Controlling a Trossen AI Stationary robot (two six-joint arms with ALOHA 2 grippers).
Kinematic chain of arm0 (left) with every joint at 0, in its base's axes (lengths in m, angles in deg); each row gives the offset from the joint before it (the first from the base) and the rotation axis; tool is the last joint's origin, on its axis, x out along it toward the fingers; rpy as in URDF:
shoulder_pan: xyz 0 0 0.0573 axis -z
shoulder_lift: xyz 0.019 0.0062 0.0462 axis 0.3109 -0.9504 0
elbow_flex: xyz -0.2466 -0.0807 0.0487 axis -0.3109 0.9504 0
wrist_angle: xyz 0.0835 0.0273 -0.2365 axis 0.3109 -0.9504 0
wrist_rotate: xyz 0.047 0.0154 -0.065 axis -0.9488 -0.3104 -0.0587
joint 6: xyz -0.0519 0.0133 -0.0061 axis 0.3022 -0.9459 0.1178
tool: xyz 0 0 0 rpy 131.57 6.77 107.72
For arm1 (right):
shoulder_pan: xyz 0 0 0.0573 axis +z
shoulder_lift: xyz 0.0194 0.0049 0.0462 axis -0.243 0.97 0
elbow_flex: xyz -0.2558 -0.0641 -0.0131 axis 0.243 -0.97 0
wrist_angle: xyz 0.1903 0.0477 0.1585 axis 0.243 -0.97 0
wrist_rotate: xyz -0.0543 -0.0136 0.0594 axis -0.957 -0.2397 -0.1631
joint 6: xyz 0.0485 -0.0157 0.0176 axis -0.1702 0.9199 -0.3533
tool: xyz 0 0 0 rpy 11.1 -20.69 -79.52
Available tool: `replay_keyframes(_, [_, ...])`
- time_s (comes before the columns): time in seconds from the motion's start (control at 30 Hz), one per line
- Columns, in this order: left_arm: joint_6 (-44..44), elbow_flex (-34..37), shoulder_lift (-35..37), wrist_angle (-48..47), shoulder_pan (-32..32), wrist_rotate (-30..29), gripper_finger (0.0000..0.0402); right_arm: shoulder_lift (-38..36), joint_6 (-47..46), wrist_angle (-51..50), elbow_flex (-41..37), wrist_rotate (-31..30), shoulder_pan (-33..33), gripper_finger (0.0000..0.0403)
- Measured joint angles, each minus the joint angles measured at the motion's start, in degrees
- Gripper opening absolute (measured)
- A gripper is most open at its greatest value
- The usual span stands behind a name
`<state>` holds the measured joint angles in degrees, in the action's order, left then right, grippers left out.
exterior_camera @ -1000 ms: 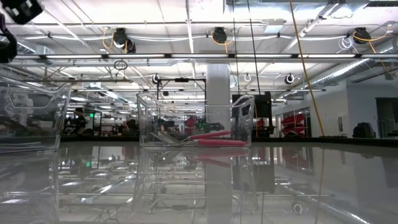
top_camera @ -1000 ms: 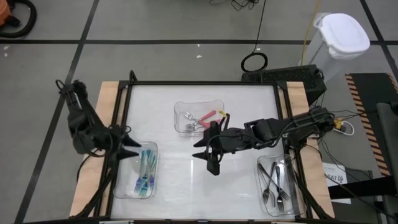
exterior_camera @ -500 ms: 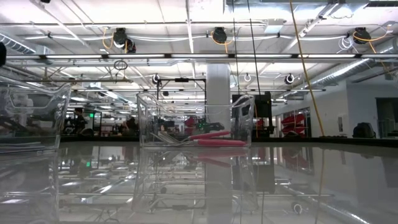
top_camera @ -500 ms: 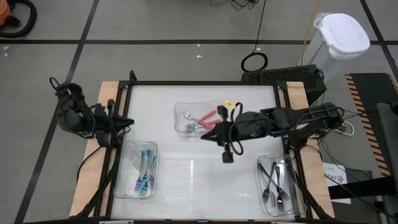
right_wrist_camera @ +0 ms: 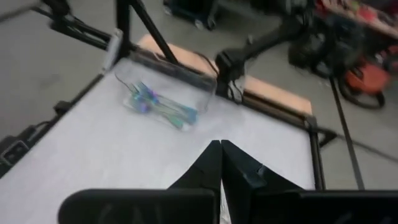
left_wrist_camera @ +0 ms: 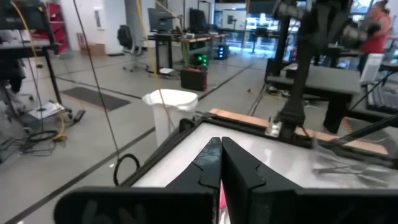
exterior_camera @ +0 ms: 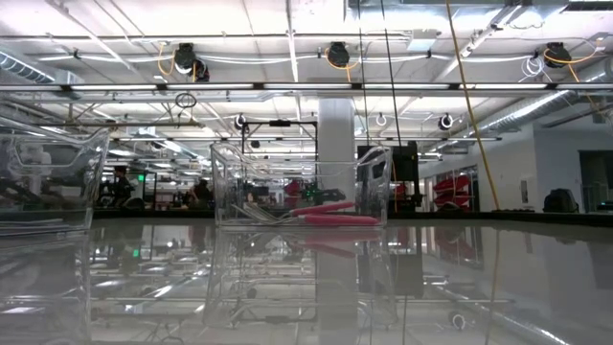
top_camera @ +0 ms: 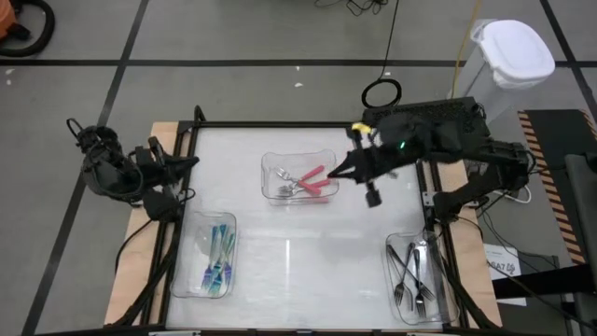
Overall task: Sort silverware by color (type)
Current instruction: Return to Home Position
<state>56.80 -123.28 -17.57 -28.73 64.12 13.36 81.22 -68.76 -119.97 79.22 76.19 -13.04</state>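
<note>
The silverware lies in three clear trays. Pink-handled pieces (top_camera: pixel 315 180) lie in the middle tray (top_camera: pixel 272 161), also seen in the low view as the middle tray (exterior_camera: pixel 299 163). Teal pieces (top_camera: pixel 217 254) fill the near-left tray, and dark grey forks (top_camera: pixel 415 271) the near-right tray. My left gripper (top_camera: pixel 193 162) is shut and level at the table's left edge, holding nothing. My right gripper (top_camera: pixel 336 177) is shut, raised over the middle tray's right end, holding nothing. Neither gripper shows in the low view.
A black frame (top_camera: pixel 298 124) runs around the white table top. A white bin (top_camera: pixel 511 51) stands on the floor beyond the far right corner. Bare table lies between the three trays. The right wrist view shows the teal tray (right_wrist_camera: pixel 163 99) far off.
Both grippers have shut on nothing. My left gripper has risen from beside the teal tray, gone toward the far left and turned level. My right gripper has risen from the table's middle, gone toward the far right edge and rolled. The silverware has kept still.
</note>
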Motion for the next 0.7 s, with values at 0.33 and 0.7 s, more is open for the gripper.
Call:
replay_keyframes(0.33, [10.9, 6.8, -4.1, 3.0, -0.4, 4.6, 0.0008, -3.3, 8.4, -1.4, 0.0, 21.0, -8.5, 0.0001])
replay_keyframes(0.7, [11.4, 14.8, -11.2, 25.4, -4.9, 14.2, 0.0008, -3.5, 6.7, -2.9, 0.0, 28.0, -9.7, 0.0])
